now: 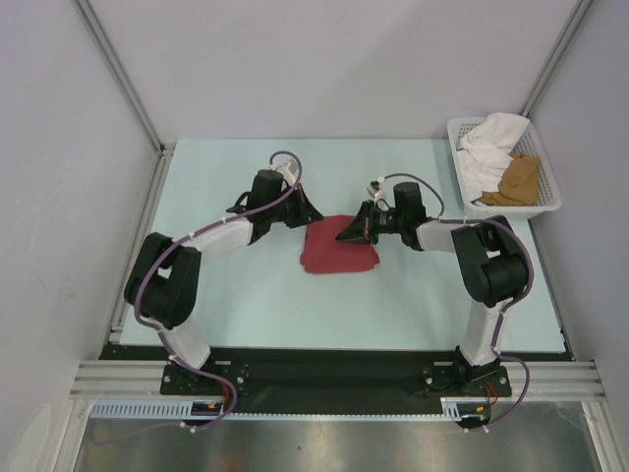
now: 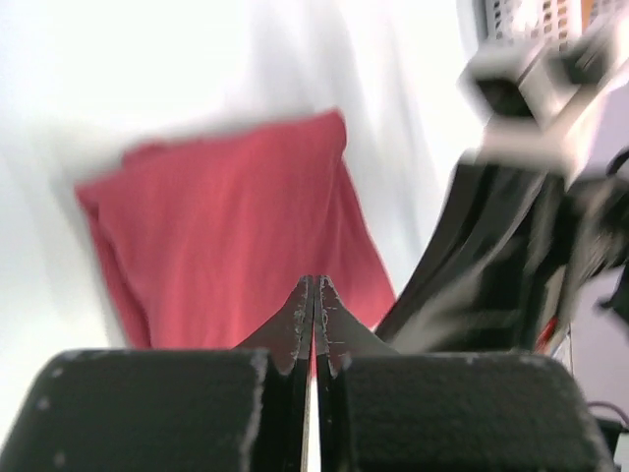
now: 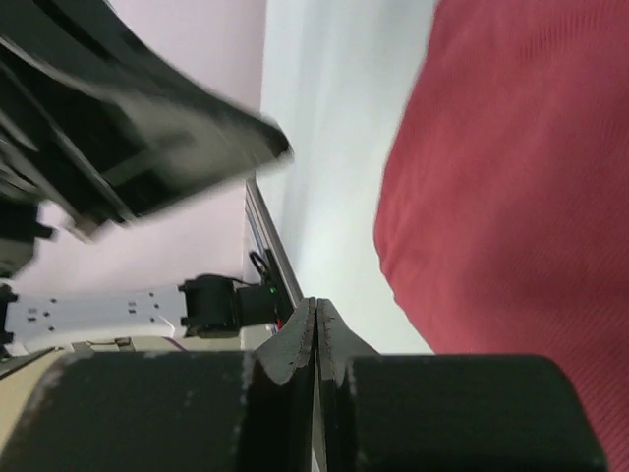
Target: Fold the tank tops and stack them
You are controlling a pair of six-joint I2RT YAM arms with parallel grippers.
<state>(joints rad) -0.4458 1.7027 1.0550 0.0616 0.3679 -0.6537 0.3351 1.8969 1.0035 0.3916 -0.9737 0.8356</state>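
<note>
We see the dark red cloth tank top [image 1: 339, 248] lying in the middle of the pale counter [image 1: 256, 295] as a compact, roughly square packet with its edges fairly even, so we judge its folding to be about done. The left hand [image 1: 309, 214] sits just off the packet's far left corner with its fingers pressed together and nothing between them. The right hand [image 1: 348, 234] is over the packet's middle, also pinched closed and empty in its wrist view. From above we cannot tell whether its tips touch the fabric. The tan-brown cloth tank top [image 1: 518, 180] lies crumpled in the white plastic mesh basket [image 1: 521, 208] at the far right corner, just beside a bunched white cloth [image 1: 488, 147]. To do this step well, we would lift both hands straight up off the red packet so that no layer is dragged open. We would then send the right hand to the basket, spread its fingers before it goes down, and take only tan fabric near a strap or the neckline, keeping away from the white cloth. The top should then come out slowly, so it does not snag on the mesh wall.
</note>
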